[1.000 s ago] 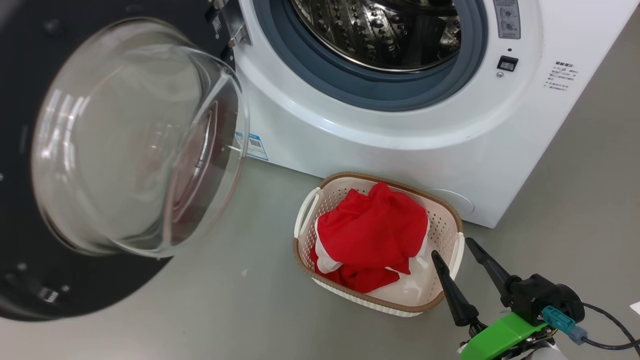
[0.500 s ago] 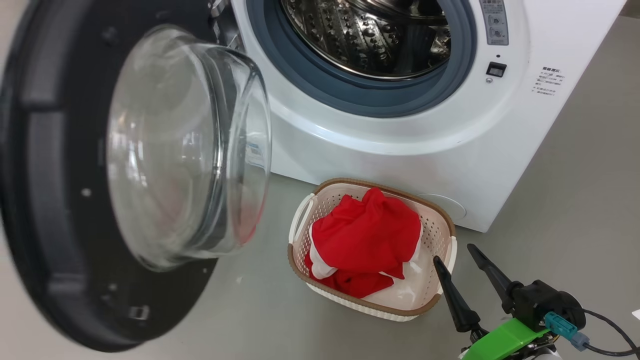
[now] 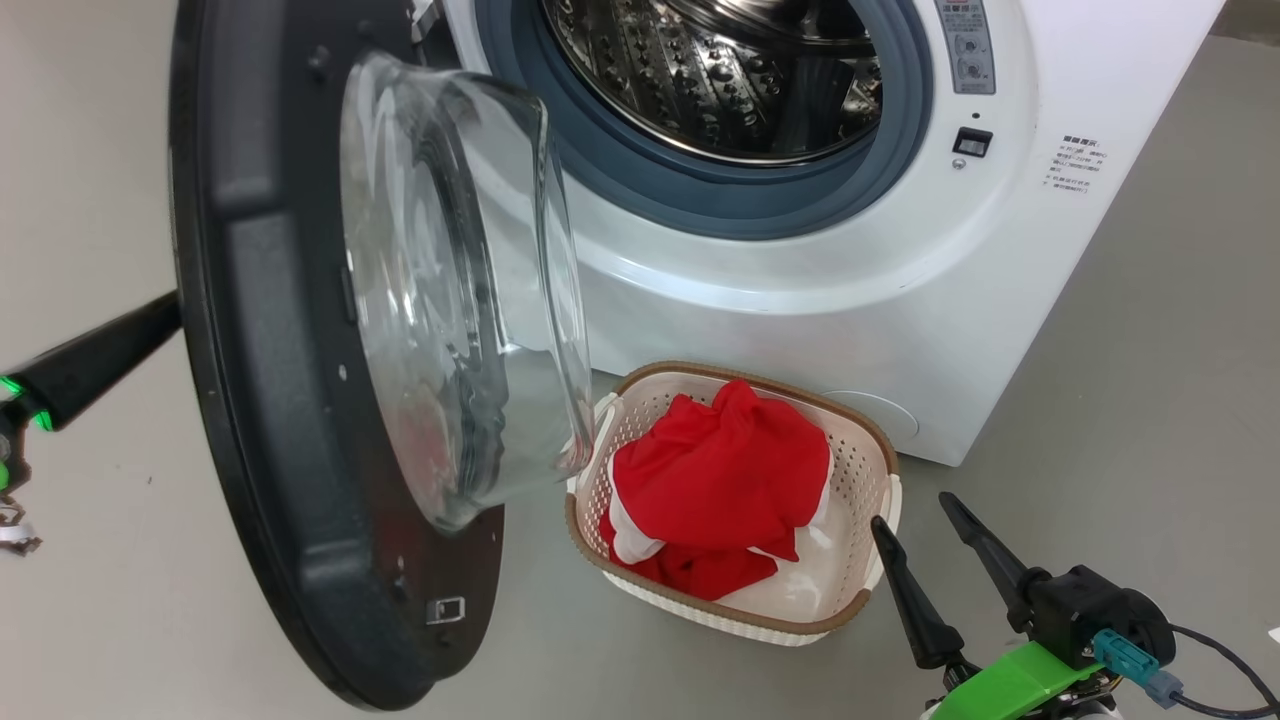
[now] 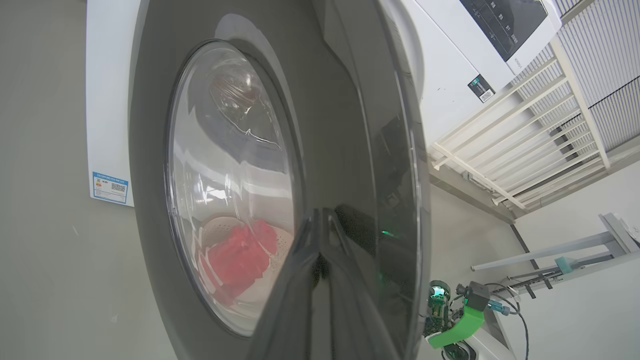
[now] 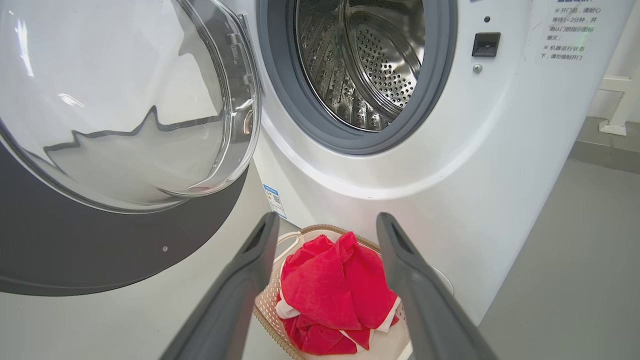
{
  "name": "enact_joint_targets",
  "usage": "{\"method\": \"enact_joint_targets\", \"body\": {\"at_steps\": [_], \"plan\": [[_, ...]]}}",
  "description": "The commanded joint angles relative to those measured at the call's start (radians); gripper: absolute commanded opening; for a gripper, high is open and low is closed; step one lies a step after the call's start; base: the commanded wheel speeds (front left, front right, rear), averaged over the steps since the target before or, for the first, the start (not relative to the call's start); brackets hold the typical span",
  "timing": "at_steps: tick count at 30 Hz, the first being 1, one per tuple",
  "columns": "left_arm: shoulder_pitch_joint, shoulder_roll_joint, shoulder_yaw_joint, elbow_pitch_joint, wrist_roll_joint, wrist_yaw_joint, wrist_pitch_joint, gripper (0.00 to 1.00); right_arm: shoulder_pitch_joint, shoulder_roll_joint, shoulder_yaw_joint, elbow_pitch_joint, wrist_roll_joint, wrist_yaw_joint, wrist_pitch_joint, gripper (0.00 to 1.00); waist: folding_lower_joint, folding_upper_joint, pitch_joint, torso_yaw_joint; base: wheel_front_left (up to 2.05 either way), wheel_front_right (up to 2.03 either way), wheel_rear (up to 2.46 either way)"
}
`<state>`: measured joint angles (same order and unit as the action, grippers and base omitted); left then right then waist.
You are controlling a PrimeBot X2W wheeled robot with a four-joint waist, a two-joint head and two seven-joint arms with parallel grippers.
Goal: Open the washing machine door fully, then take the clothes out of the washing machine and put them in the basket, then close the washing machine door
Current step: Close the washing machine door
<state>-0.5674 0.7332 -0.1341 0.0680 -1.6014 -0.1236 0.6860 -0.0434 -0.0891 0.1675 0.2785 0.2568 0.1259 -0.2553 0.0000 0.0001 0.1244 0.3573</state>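
Note:
The washing machine (image 3: 800,300) stands with its steel drum (image 3: 720,70) showing no clothes inside. Its door (image 3: 270,400) is about half open, edge-on to me, glass bowl toward the machine and hanging over the basket's left end. Red and white clothes (image 3: 715,470) lie bundled in the cream basket (image 3: 850,410) on the floor against the washer's front. My left gripper (image 3: 165,312) reaches in behind the door; in the left wrist view its shut tips (image 4: 322,217) rest against the door's glossy outer face. My right gripper (image 3: 910,510) hovers open beside the basket's right end, holding nothing.
Grey floor spreads left of the door and right of the washer. A blue label sticker (image 5: 272,197) sits low on the washer front. A white railing (image 4: 525,150) and a pale metal frame (image 4: 560,250) stand beyond the machine in the left wrist view.
The door has swung from wide open toward the machine, now near edge-on. My left gripper's finger has come into sight behind it. The right gripper, basket and clothes stay put.

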Motion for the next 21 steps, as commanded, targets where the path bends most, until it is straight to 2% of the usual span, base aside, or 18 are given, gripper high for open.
{"method": "enact_joint_targets", "body": {"at_steps": [1, 15, 18, 20, 21], "plan": [[-0.014, 0.043, 0.057, -0.032, 0.0, -0.007, 0.002, 0.0, -0.007, 0.0, 0.018, -0.025, 0.015, 0.005, -0.006, 1.0, 0.0, -0.0001, -0.002, 0.0, 0.0, 0.0, 0.0], [0.09, 0.02, 0.084, -0.011, 0.06, -0.007, -0.094, 0.0, 0.003, 0.0, 0.019, -0.027, 0.017, 0.005, -0.006, 1.0, 0.0, -0.0001, -0.027, 0.011, 0.0, 0.0, 0.0], [0.133, 0.012, 0.094, 0.005, 0.076, -0.007, -0.146, 0.19, 0.004, 0.0, 0.022, -0.026, 0.019, 0.005, -0.006, 1.0, 0.0, -0.0001, -0.036, 0.016, 0.0, 0.0, 0.0], [0.166, 0.006, 0.097, 0.016, 0.088, -0.007, -0.183, 0.22, 0.005, -0.002, 0.024, -0.025, 0.02, 0.005, -0.006, 1.0, 0.0, -0.0001, -0.042, 0.022, 0.0, 0.0, 0.0], [0.182, 0.006, 0.096, 0.024, 0.099, -0.007, -0.203, 0.3, 0.005, -0.002, 0.026, -0.025, 0.02, 0.005, -0.006, 1.0, 0.0, -0.0001, -0.045, 0.024, 0.0, 0.0, 0.0]]}}
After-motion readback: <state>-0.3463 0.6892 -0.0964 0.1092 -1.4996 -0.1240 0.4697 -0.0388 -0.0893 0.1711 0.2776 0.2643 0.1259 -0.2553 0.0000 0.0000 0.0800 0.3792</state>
